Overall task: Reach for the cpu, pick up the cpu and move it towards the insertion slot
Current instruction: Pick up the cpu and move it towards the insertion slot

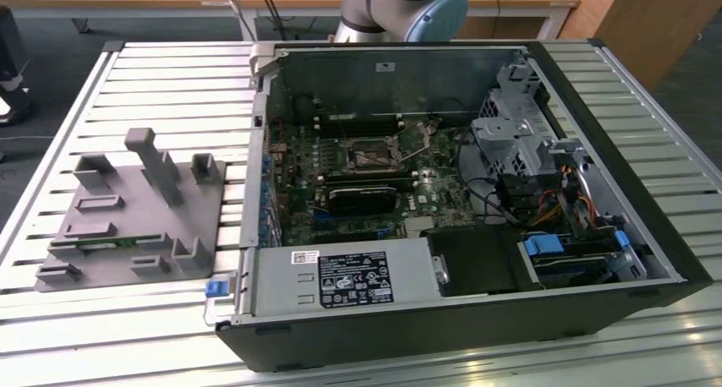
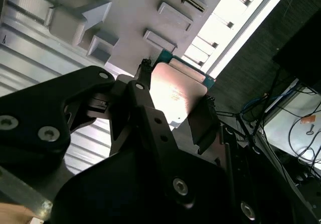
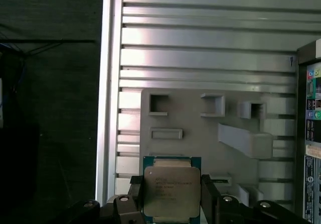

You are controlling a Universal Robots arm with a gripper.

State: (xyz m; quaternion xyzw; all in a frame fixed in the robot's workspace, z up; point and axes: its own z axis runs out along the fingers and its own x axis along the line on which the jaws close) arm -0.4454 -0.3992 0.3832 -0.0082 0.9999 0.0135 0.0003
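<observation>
Slatted metal table (image 1: 169, 66) carries an open computer case (image 1: 451, 328) and, by its edge at the exterior view's left, a grey holder block (image 1: 124, 209). In the first wrist view the gripper (image 3: 172, 199) is clamped on the cpu (image 3: 171, 189), which seems to hang clear above that block. Pickup looks done; reaching the insertion slot (image 1: 370, 159) inside the case demands a level, steady carry.

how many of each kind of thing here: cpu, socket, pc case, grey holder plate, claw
cpu: 1
insertion slot: 1
computer case: 1
grey fixture plate: 1
claw: 1
total: 5
</observation>
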